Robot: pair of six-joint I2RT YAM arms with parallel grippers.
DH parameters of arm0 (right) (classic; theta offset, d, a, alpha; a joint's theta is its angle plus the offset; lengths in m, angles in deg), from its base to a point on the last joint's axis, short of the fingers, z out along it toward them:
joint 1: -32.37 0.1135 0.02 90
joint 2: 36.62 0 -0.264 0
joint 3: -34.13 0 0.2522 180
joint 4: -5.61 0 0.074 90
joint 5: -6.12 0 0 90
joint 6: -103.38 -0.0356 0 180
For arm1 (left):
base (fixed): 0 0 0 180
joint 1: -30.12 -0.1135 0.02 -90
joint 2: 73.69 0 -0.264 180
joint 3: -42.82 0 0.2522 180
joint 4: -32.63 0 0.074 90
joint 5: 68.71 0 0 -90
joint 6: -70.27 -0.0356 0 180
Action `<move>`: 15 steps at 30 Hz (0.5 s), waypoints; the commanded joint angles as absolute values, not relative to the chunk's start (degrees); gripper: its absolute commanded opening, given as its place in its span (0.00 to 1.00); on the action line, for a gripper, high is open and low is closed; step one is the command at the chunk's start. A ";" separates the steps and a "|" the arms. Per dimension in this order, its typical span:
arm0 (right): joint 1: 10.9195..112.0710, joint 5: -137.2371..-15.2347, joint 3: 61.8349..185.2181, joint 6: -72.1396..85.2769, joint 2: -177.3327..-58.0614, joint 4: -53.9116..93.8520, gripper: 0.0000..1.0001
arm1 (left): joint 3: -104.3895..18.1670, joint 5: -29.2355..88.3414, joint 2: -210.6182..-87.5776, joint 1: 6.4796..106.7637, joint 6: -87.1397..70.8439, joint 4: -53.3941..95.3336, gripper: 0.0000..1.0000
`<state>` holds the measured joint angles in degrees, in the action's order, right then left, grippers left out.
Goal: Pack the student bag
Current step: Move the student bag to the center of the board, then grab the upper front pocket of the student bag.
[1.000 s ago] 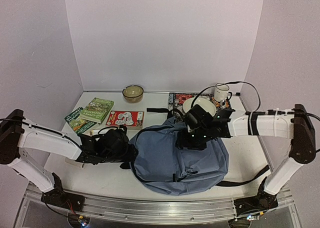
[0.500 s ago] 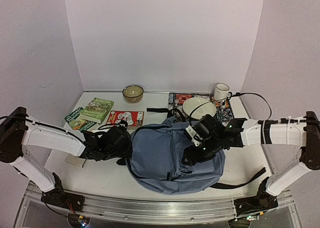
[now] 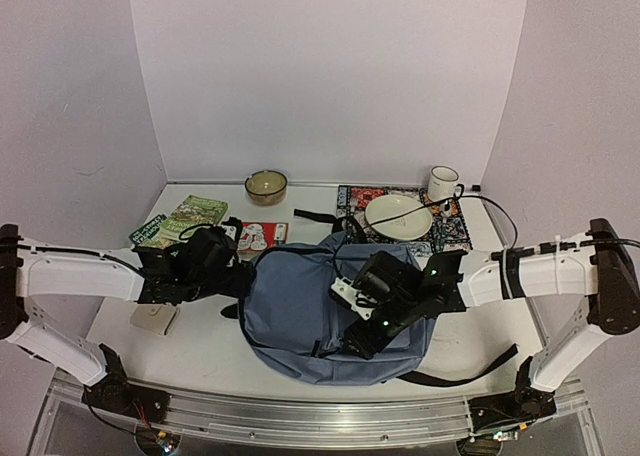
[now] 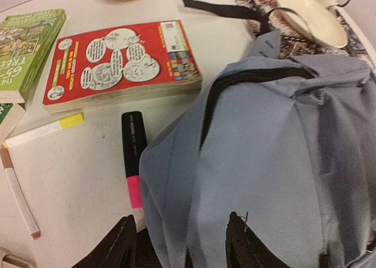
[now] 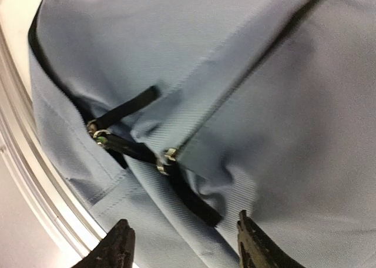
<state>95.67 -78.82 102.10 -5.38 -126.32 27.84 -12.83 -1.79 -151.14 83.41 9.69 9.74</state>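
Blue-grey student bag [image 3: 290, 306] lies on the white table [image 3: 200, 341] between lilac walls [image 3: 330, 76]. A plate [image 3: 398, 216] sits on a patterned mat [image 3: 358, 196]. Left gripper [image 4: 183, 247] and right gripper [image 5: 187, 244] both stand apart over its fabric.

soft even light — faint shadows; student bag [image 5: 176, 44] blurred in right wrist view

High rear overview, close wrist views, bag [image 3: 290, 306] shared

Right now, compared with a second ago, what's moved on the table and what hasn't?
The student bag slid left. The right gripper travelled from over the bag's middle to its near front by the zipper pulls; the left gripper drew back leftward, jaws open. Books, bowl, plate and mug stayed put.
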 commanded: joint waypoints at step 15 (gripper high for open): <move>97.80 -86.09 105.91 0.02 -134.49 28.09 0.23 | -11.03 8.67 -145.66 93.22 19.47 15.31 0.62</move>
<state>97.64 -84.44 104.43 -0.54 -133.27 26.93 -11.72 6.59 -143.90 91.81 16.63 10.81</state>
